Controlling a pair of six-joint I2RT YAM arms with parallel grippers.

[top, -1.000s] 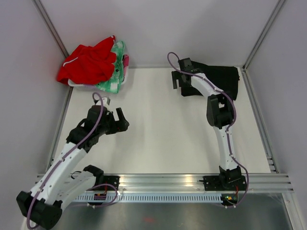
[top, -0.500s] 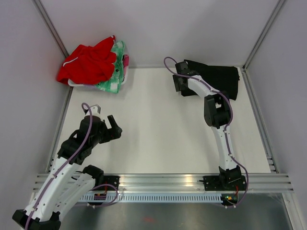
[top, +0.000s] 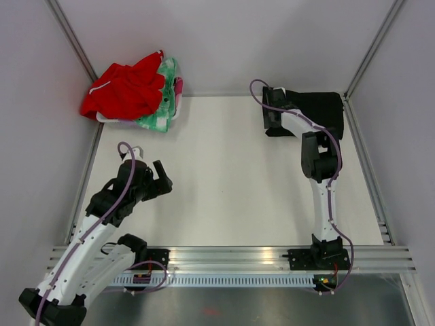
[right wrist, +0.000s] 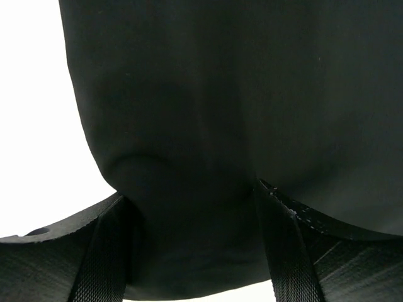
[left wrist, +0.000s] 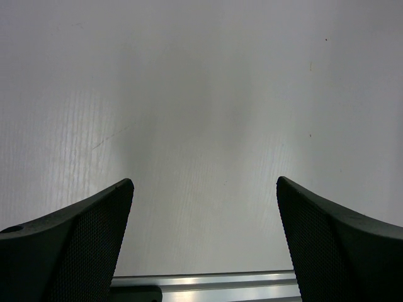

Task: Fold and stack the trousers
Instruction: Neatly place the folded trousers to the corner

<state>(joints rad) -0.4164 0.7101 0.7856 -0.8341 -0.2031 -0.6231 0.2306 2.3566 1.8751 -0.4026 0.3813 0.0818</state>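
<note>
The black trousers [top: 319, 112] lie folded in a compact pile at the table's far right corner. My right gripper [top: 275, 121] is at the pile's left edge. In the right wrist view the trousers [right wrist: 220, 94] fill the frame, and a rounded fold of black cloth sits between the wide-apart jaws of the right gripper [right wrist: 189, 192], which stand open around it. My left gripper [top: 163, 178] is open and empty over bare table at the near left, far from the trousers. The left wrist view shows the left gripper [left wrist: 204, 182] with only white table between its fingers.
A white basket [top: 178, 109] at the far left corner holds a red garment [top: 126, 92] with white trim and a green-and-pink patterned cloth [top: 163, 112]. Grey walls close in the table on three sides. An aluminium rail [top: 231, 258] runs along the near edge.
My right gripper moved right toward the far right corner, and the trousers pile shifted right and became more compact. My left arm drew back toward the near left.
</note>
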